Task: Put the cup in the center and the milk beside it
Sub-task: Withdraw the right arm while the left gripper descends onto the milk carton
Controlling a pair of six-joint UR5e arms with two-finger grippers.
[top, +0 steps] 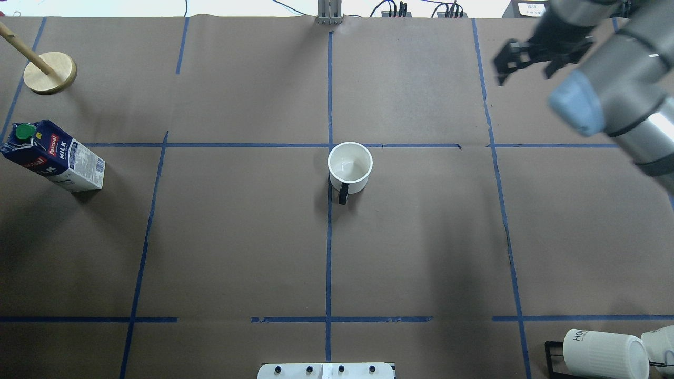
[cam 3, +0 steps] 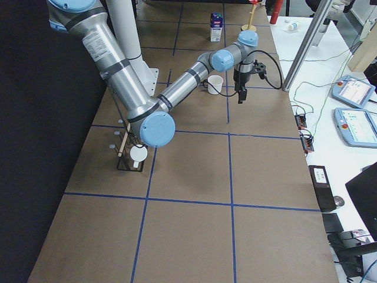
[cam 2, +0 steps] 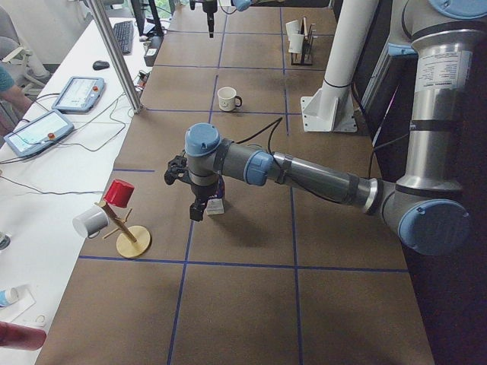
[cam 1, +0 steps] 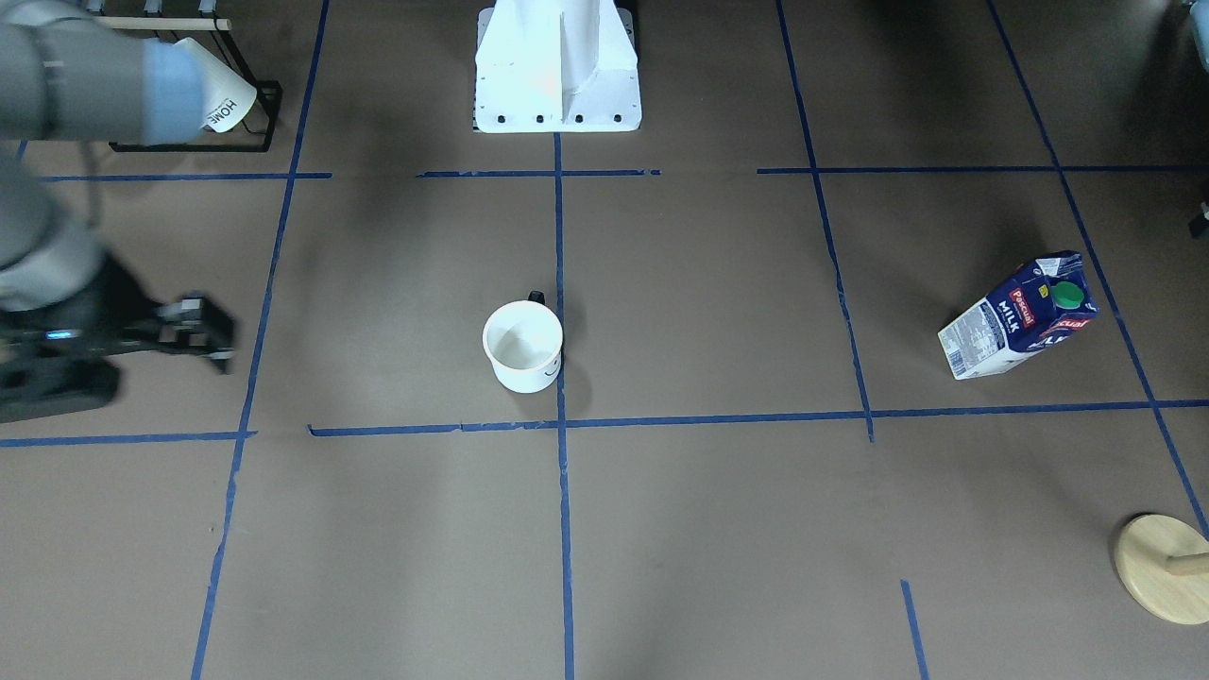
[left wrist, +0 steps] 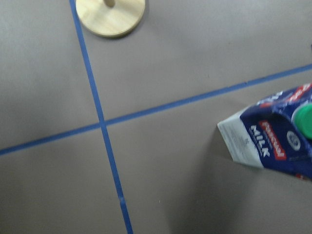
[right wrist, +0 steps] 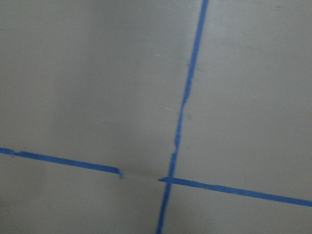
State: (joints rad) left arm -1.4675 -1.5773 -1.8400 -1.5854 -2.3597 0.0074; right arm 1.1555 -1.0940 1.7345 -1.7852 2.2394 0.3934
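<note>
1 "Pascual MILK" carton [top: 52, 160] well apart from cup [top: 350, 167]; right gripper [top: 525, 71] agape, empty; left gripper [cam 2: 198, 210] agape.

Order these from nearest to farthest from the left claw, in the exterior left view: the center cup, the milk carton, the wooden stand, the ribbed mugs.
1. Milk carton, right beside the left claw, partly hidden by it.
2. Wooden stand, close by, on the operators' side.
3. Cup, much farther along, near the middle.
4. Ribbed mugs, at the far end.
</note>
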